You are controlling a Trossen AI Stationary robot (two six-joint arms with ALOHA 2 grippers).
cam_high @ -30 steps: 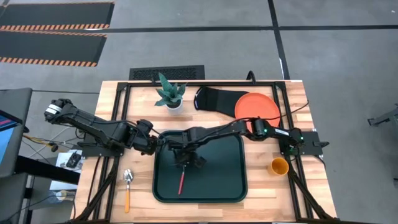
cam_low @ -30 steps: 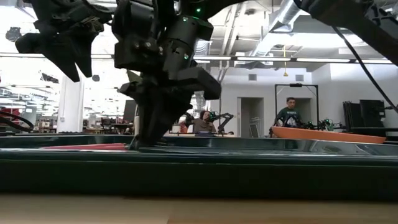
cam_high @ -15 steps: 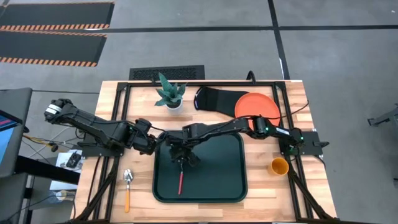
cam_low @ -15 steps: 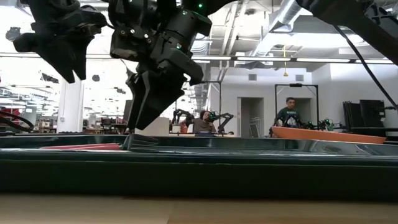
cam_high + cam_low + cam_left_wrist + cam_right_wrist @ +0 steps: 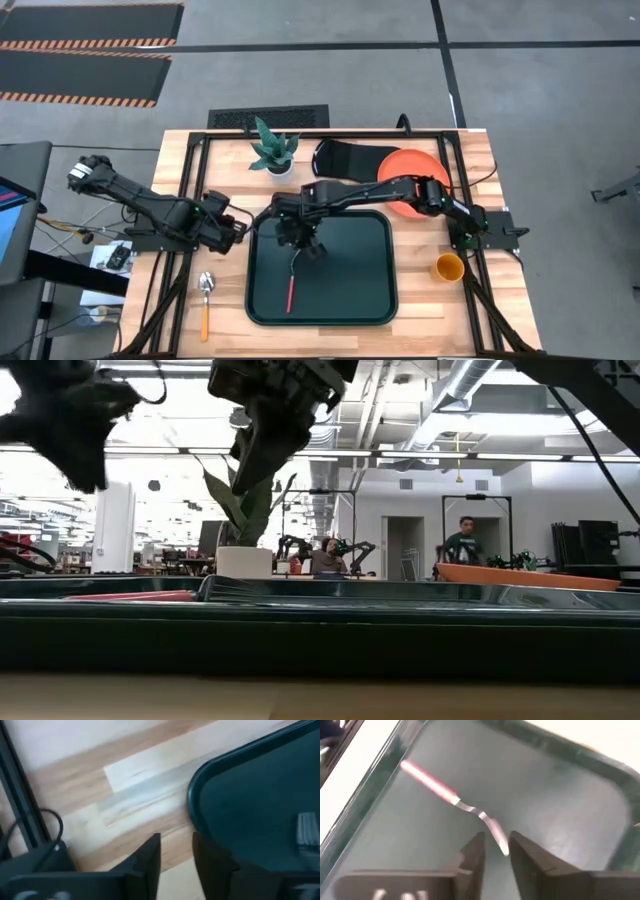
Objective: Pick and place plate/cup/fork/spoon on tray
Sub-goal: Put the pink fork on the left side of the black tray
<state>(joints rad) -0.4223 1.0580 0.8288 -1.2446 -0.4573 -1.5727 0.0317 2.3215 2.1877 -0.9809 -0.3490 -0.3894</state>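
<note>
Your right gripper (image 5: 300,240) hangs empty, fingers barely apart, above the fork (image 5: 291,283); the left gripper (image 5: 238,233), likewise, hangs clear of the tray (image 5: 385,300) rim at 9 o'clock.

Fork (image 5: 291,283) on tray (image 5: 350,290) left, right half open

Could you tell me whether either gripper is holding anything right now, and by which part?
Nothing is held. The red-handled silver fork lies free on the dark green tray, below the empty right gripper; the left gripper is empty too.

Right hand (image 5: 297,236) raised — empty, left hand (image 5: 232,230) moving
</note>
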